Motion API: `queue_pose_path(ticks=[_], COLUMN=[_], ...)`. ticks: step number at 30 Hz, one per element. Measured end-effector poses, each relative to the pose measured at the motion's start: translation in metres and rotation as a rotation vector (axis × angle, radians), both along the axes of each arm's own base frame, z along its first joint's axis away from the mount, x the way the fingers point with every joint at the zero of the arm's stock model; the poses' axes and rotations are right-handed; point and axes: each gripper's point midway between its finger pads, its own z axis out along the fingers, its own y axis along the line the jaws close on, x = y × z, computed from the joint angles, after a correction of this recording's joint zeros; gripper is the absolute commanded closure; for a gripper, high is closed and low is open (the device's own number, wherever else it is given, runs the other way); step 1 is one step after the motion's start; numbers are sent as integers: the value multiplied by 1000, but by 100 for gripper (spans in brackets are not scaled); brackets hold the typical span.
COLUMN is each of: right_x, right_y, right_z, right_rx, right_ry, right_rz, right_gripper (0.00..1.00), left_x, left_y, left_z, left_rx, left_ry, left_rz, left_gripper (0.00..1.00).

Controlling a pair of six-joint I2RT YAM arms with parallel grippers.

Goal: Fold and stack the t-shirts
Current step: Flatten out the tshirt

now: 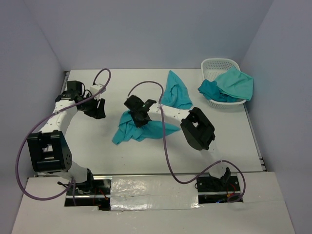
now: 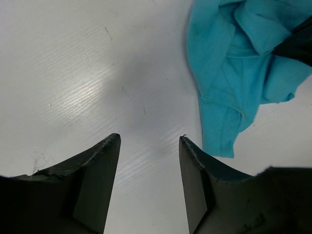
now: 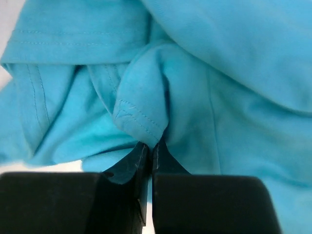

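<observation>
A turquoise t-shirt (image 1: 146, 130) lies crumpled in the middle of the white table, one end reaching toward the back (image 1: 175, 92). My right gripper (image 1: 139, 117) is down on its middle. In the right wrist view the gripper (image 3: 150, 145) is shut on a stitched fold of that t-shirt (image 3: 141, 112). My left gripper (image 1: 96, 109) hangs to the shirt's left. It stands open (image 2: 148, 139) over bare table, with the t-shirt (image 2: 234, 73) up and to its right, not touching. Two more t-shirts, one green-teal (image 1: 239, 83) and one darker (image 1: 212, 90), hang over the basket.
A white lattice basket (image 1: 210, 66) stands at the back right corner of the table. Walls close in the table at the back and on both sides. A dark part of the right gripper (image 2: 298, 45) shows at the right edge of the left wrist view.
</observation>
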Motion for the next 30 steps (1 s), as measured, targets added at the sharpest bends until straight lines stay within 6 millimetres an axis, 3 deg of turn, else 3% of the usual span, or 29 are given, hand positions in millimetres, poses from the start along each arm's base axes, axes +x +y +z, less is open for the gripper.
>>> queue_pose_path(ticks=[4,10,13,16,20,22,23,26,30], right_x=[-12,-40,-49,-62,-80,-84,-85,-80,-76], right_y=[-17,-47,-54,-65,-90,-97,-97,-93,-90], right_z=[25,72,84,72,32,23,21,24,26], right_rx=[19,144,225,300,320,337,357,436,470], right_ry=[-14,-6,24,95,234,284,298,318,319], right_rz=[-10,22,52,68,19,-11,-18,-43,-62], right_gripper=[100,100,100,100,93,90,74,52,43], left_x=[-2,-10,-15,-16,-7,-9,-13,-28,-34], left_y=[-15,-72,-101,-120,-121,-121,-124,-133,-142], left_z=[-3,-6,-6,-14,-45,-61,-65,-68,-58], left_rx=[45,126,145,153,183,192,197,195,193], left_ry=[5,-24,-53,-72,-19,20,25,17,-17], left_rz=[-55,-253,-342,-391,-390,-404,-424,-476,-519], left_gripper=[36,32,30,29,28,28,27,27,28])
